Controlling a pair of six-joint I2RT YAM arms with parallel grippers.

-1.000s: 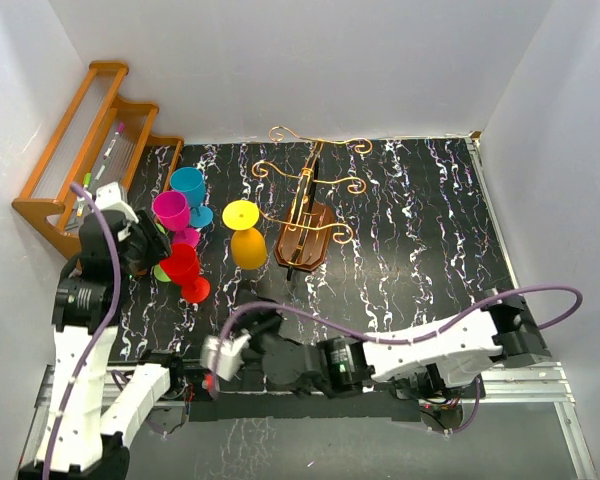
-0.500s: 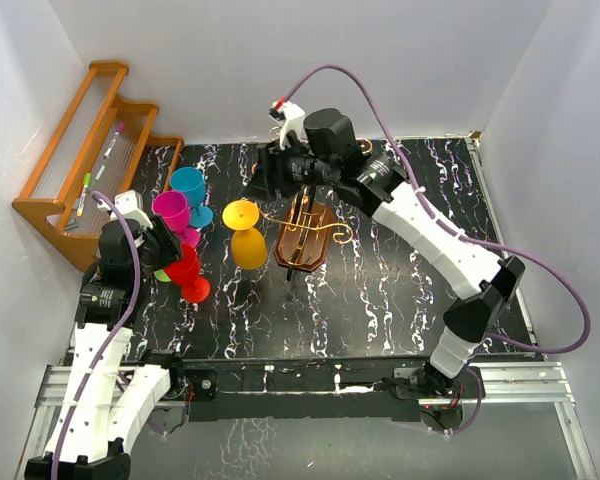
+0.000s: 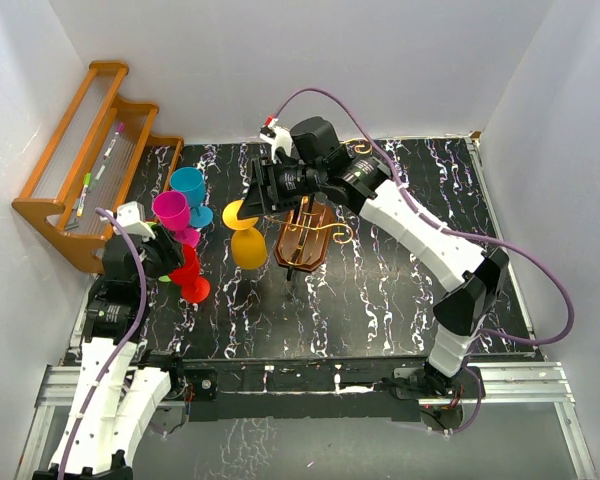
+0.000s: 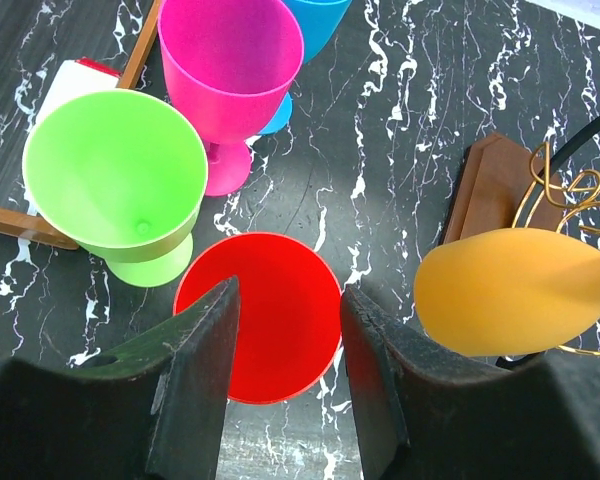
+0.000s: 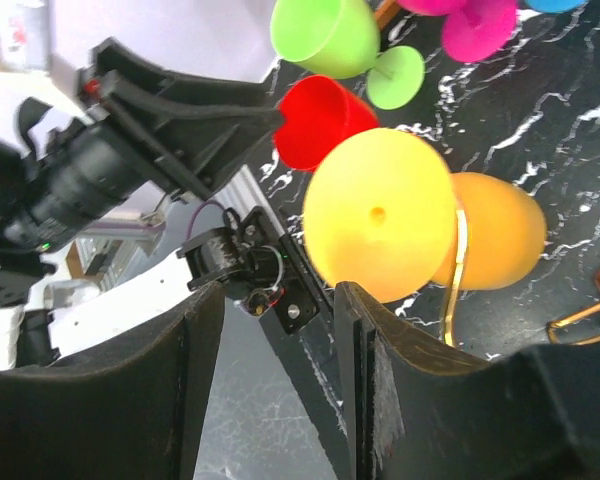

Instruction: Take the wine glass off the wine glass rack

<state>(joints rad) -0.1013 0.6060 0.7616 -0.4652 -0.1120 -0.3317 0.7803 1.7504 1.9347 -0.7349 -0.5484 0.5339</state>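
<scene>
- Sitting at far left, an orange-brown stepped wooden shelf holds a few pens.
- left gripper hovers over the red glass. Its jaws are roughly half apart and straddle the rim from above, with nothing clamped as far as the wrist view shows.
- Cluster of upright plastic glasses just beside it: green glass, magenta glass and blue glass, packed close with the red one nearest the arms.
- yellow wine glass is still on the rack. It hangs upside down, foot up and bowl down, on a gold wire arm at the rack's left side.
- right gripper is reached across to the yellow glass's foot. Its jaws are partly open with nothing between them, and the foot lies just past one finger.
- wine glass rack has a dark oval base on the black marbled table, right of the yellow glass.
</scene>
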